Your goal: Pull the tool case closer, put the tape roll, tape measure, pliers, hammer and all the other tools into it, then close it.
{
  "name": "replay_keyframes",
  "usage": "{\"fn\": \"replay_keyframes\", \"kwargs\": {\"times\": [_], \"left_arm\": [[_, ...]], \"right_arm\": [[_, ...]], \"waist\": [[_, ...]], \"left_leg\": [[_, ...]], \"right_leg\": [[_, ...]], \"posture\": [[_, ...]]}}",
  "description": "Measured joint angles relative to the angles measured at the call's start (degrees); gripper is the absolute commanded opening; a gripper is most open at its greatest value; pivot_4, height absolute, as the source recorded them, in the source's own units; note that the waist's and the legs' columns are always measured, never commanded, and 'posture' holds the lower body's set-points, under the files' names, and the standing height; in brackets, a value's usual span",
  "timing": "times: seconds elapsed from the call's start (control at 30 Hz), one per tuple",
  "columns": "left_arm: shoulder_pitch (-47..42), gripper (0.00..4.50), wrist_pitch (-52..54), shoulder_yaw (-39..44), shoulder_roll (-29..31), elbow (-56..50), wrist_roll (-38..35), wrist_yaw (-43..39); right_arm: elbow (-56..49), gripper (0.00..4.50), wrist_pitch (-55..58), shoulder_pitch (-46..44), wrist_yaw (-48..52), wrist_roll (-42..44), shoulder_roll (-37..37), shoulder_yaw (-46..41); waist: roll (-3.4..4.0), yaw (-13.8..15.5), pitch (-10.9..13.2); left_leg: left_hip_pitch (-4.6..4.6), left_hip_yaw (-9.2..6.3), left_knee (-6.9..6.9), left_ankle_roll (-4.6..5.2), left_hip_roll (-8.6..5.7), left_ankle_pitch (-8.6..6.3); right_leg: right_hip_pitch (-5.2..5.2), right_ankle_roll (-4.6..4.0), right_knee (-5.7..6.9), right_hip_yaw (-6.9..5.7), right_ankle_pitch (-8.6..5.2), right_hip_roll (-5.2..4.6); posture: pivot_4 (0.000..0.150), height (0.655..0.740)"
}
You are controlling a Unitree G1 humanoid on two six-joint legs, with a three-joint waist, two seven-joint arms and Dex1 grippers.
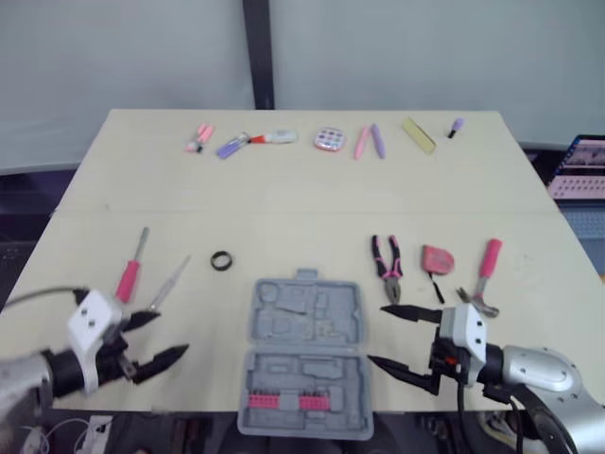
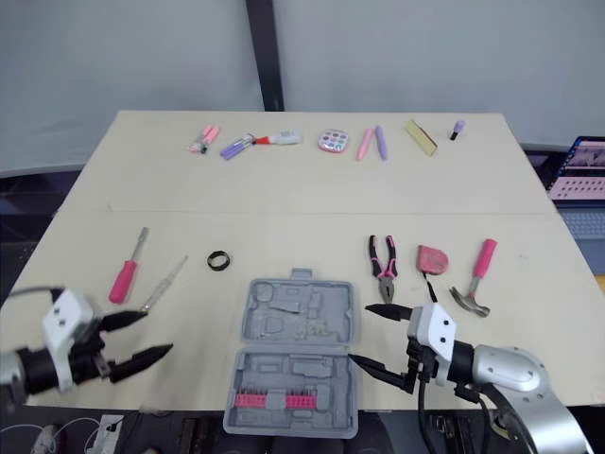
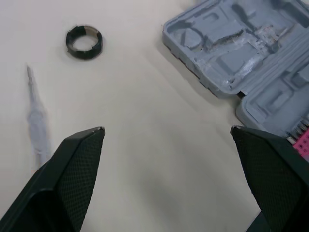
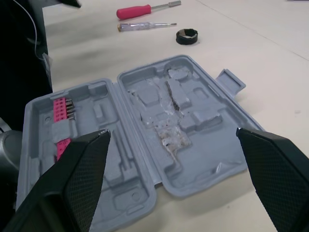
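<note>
The grey tool case (image 1: pixel 304 355) lies open flat at the table's front edge, with pink bits in its near half. To its right lie pink-handled pliers (image 1: pixel 387 266), a pink tape measure (image 1: pixel 437 258) and a pink-handled hammer (image 1: pixel 482 277). To its left sit a black tape roll (image 1: pixel 221 261), a clear screwdriver (image 1: pixel 169 284) and a pink screwdriver (image 1: pixel 130 270). My right gripper (image 1: pixel 401 340) stands open just right of the case. My left gripper (image 1: pixel 158 339) is open, left of the case, near the screwdrivers' handles. Neither holds anything.
Along the table's far edge lie small pink and purple items: markers (image 1: pixel 233 145), a round palette (image 1: pixel 329 140), pens (image 1: pixel 370 142) and a yellow strip (image 1: pixel 419 134). A laptop (image 1: pixel 579 168) sits off the table at the right.
</note>
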Motion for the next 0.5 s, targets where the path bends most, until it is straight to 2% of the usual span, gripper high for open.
{"fn": "replay_keyframes", "kwargs": {"times": [0.13, 0.23, 0.33, 0.5], "left_arm": [[-13.4, 4.50, 7.1, -9.1, 10.8, 3.2, 1.5, -0.4], [-26.1, 4.50, 10.8, -21.2, 16.5, 6.0, 5.0, -1.2], [-35.8, 4.50, 13.0, -32.2, 17.3, 7.5, 9.5, -2.8], [-51.4, 4.50, 17.0, -48.0, 12.3, 12.4, 17.1, -6.6]], "right_arm": [[1.2, 4.42, 0.0, -1.4, 0.0, -0.5, 0.2, 0.5], [1.7, 4.42, 0.1, -1.8, 0.0, -0.9, 0.1, 0.7], [2.0, 4.42, 0.3, -2.3, 0.0, -1.0, -0.4, 0.7], [2.3, 4.42, 1.1, -4.4, 0.0, -1.0, -0.8, 0.4]], "waist": [[0.04, -0.1, 0.1], [0.07, -0.6, 0.1], [0.14, -1.2, 0.1], [0.11, -0.9, 0.2]], "left_leg": [[-0.08, 0.07, -0.11, -0.01, 0.01, 0.00], [-0.06, 0.12, -0.10, -0.01, 0.01, 0.01], [-0.02, 0.28, -0.11, -0.01, 0.05, 0.01], [-0.06, 0.28, -0.04, -0.04, 0.13, 0.03]], "right_leg": [[-0.14, 0.01, -0.02, 0.05, 0.00, 0.03], [-0.15, 0.02, 0.01, 0.09, 0.01, 0.05], [-0.20, 0.03, 0.08, 0.24, 0.01, 0.10], [-0.27, 0.04, 0.16, 0.29, 0.02, 0.23]], "posture": [[0.150, 0.7400], [0.150, 0.7400], [0.150, 0.7400], [0.150, 0.7400]]}}
